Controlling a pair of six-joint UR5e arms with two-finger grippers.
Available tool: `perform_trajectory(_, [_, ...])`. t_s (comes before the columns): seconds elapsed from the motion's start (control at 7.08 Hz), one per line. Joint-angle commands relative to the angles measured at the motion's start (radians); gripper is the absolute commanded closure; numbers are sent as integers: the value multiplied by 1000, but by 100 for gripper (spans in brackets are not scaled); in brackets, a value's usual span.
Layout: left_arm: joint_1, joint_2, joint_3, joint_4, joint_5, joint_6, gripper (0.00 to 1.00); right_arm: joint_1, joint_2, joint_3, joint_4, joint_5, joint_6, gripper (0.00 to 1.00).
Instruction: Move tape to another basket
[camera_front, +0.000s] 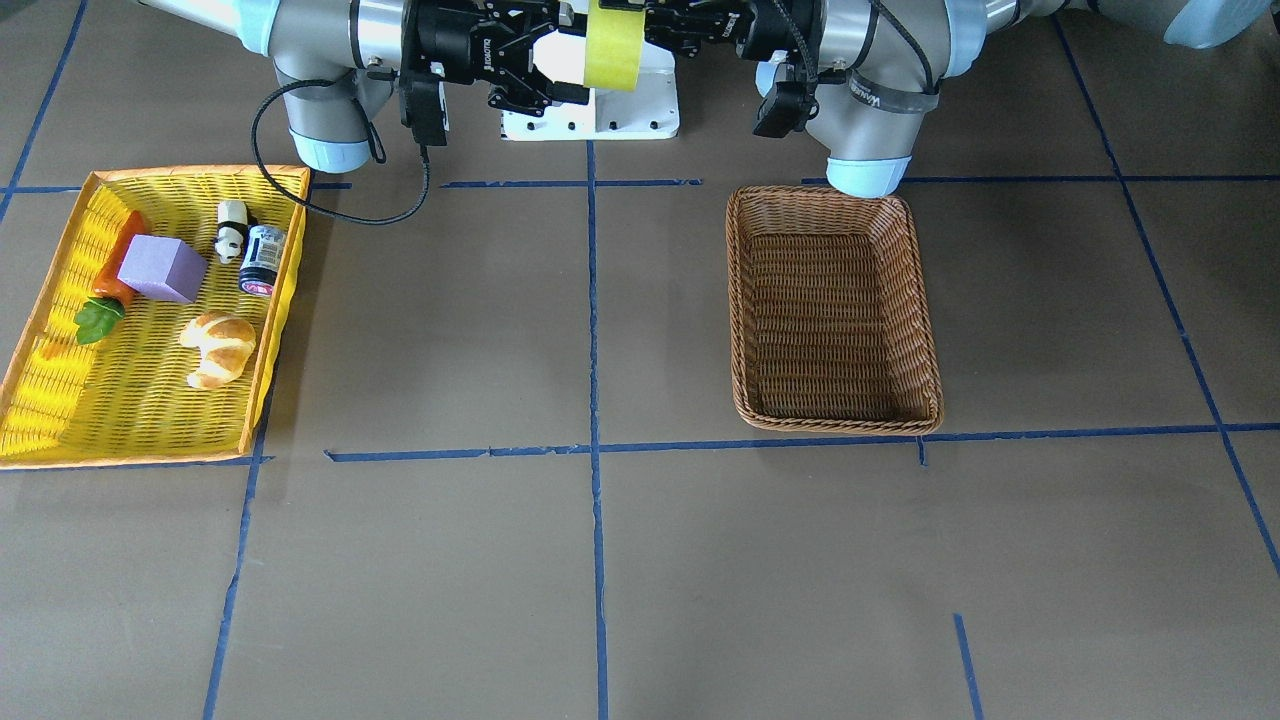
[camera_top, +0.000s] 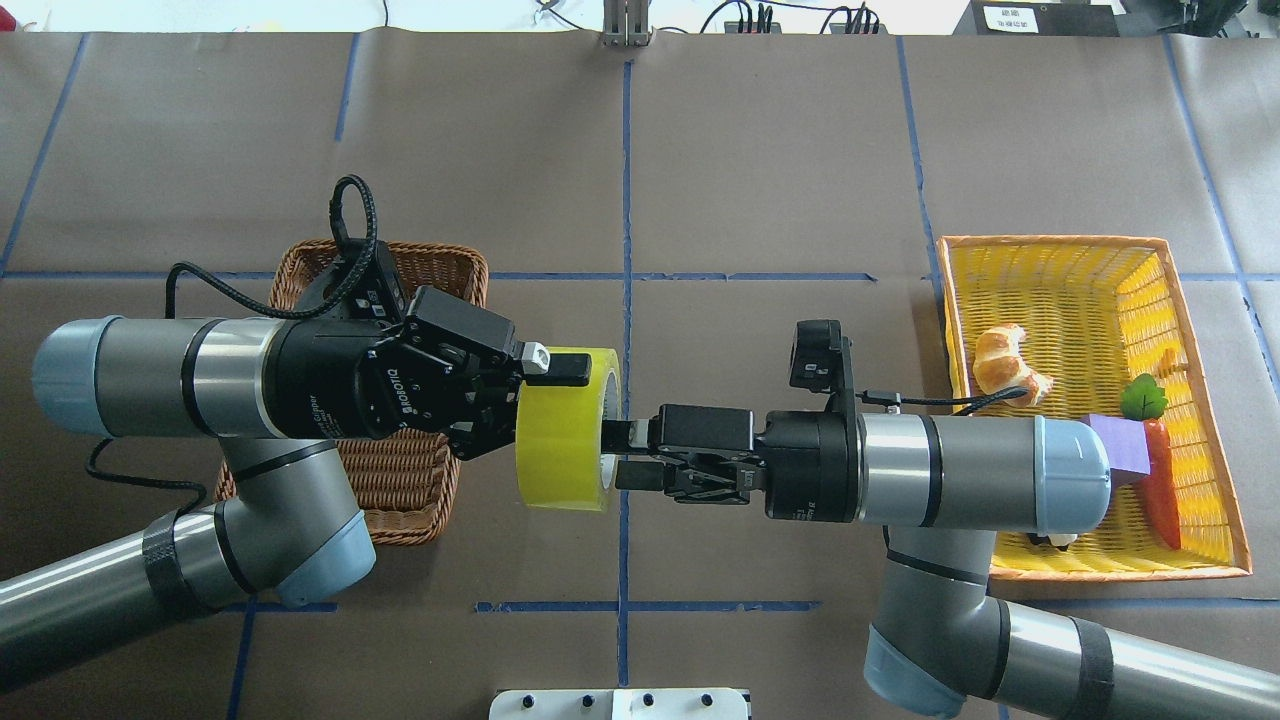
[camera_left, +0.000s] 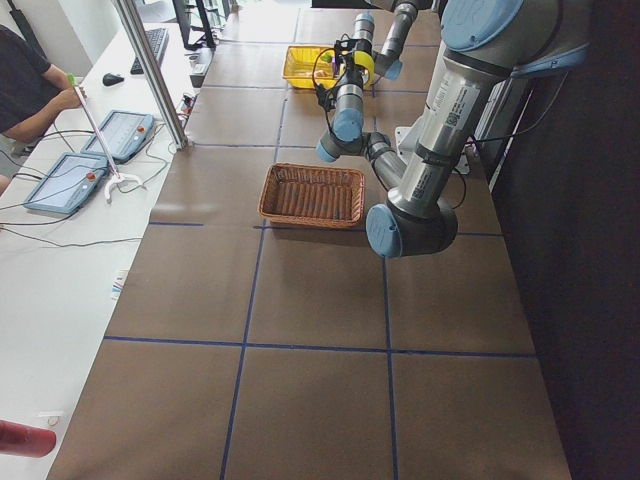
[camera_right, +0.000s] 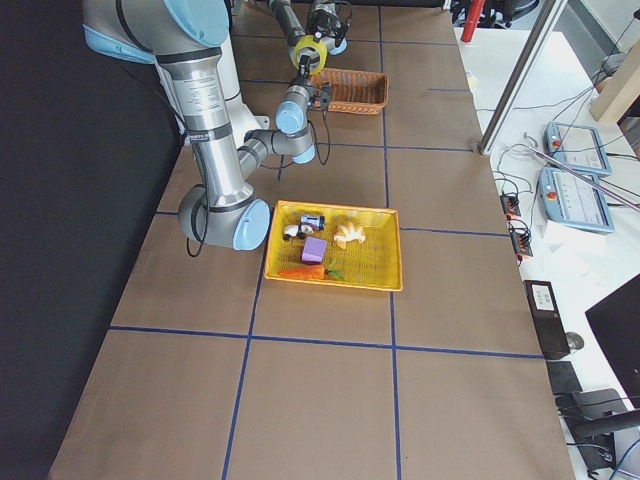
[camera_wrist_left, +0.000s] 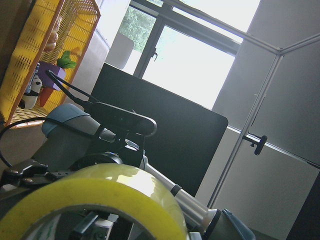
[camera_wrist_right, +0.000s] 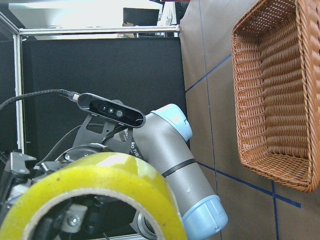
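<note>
The yellow tape (camera_top: 560, 430) hangs in the air between both grippers, its axis along the arms; it also shows in the front view (camera_front: 612, 45). My right gripper (camera_top: 612, 455) is opening by the roll's lower wall at the rim facing it. My left gripper (camera_top: 560, 400) is closed on the other side, one finger (camera_top: 562, 367) over the top of the roll and the other hidden. The roll fills the bottom of the left wrist view (camera_wrist_left: 100, 195) and the right wrist view (camera_wrist_right: 100, 175). The brown wicker basket (camera_front: 740, 300) lies empty beneath my left arm (camera_top: 440, 262).
The yellow mesh basket (camera_front: 150, 175) on my right holds a croissant (camera_front: 218, 348), a purple block (camera_front: 162, 268), a carrot (camera_front: 115, 265), a panda figure (camera_front: 231, 230) and a small can (camera_front: 262, 260). The white robot base (camera_front: 590, 120) is behind the grippers.
</note>
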Motion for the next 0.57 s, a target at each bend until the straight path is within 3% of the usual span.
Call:
perform_trajectory(0.0, [0, 1, 0, 2, 0, -2, 100, 1, 0, -1, 0, -1, -1, 0])
perform_trajectory(0.42, [-32, 14, -14, 0, -6, -4, 100, 19, -8, 2, 3, 5, -1, 0])
